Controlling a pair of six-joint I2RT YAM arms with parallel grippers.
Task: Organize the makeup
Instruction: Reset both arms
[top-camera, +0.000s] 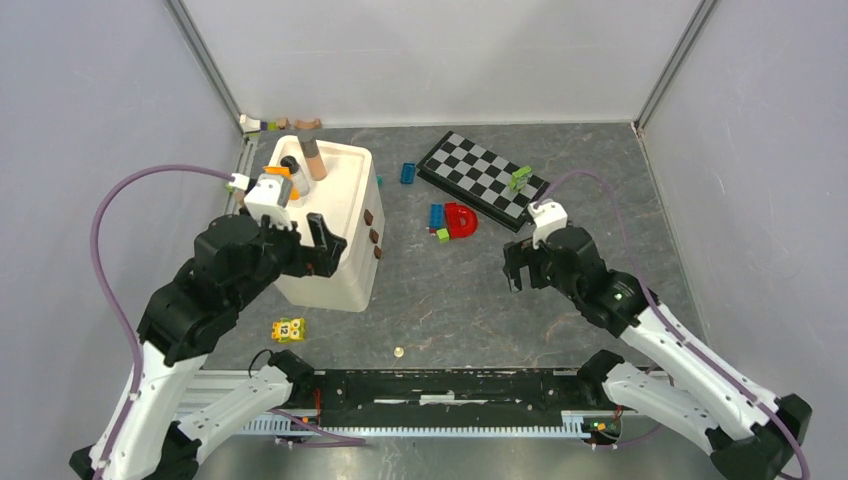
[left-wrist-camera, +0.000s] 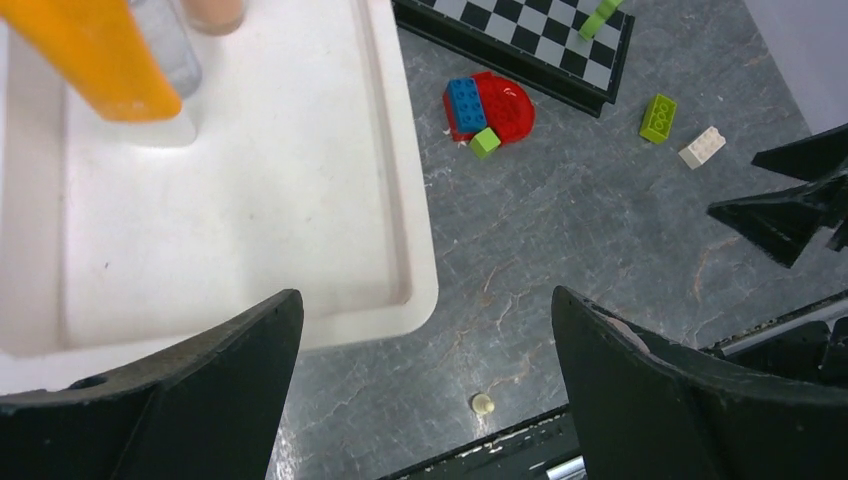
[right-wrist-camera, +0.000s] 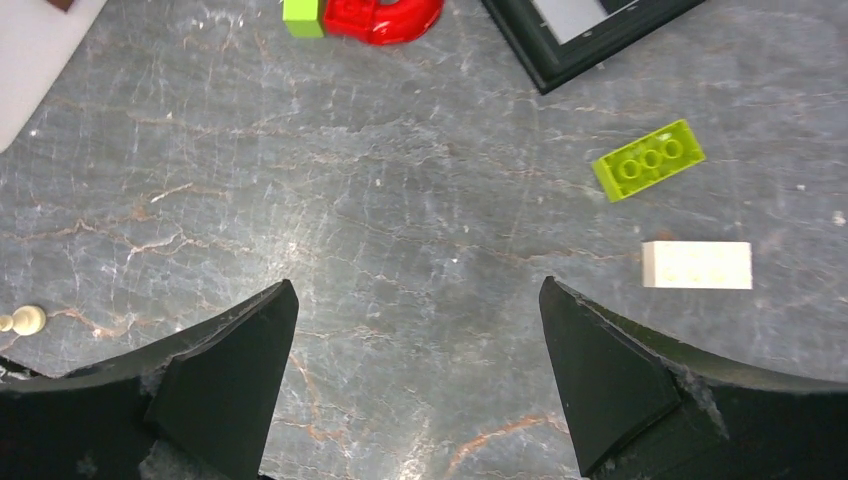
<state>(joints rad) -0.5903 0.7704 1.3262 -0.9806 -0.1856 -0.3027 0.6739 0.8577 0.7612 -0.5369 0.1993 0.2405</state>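
- Left gripper (left-wrist-camera: 425, 300): jaws spreading wide and gripping nothing, hovering over the near corner of the white organiser tray (left-wrist-camera: 300, 200).
- Right gripper (right-wrist-camera: 416, 285): jaws likewise standing apart and empty, hanging over bare tabletop well apart from the tray.
- Makeup, stowed: orange tube (left-wrist-camera: 95, 55), clear tube (left-wrist-camera: 165, 45) and peach-toned tube (left-wrist-camera: 215, 12) are standing together at the tray's far end. Their long axes are leaning close to upright. They are standing ahead of the left claw and to its left, beyond the tray's open floor.
- Makeup, possibly outstanding: small items (top-camera: 283, 123) are resting against the back wall just beyond the tray; they are too small to identify. The left arm is sitting nearer, by judgement, and a reach there would be passing over the standing tubes.
- Not of the task: checkerboard (top-camera: 485, 180), red piece (left-wrist-camera: 505, 105), green brick (right-wrist-camera: 648, 160) and white brick (right-wrist-camera: 697, 265) are lying loose on the right side.
- Surface: grey veined tabletop (right-wrist-camera: 400, 180), lying flat.
- Room: pale walls (top-camera: 440, 50) are enclosing the table on three sides.
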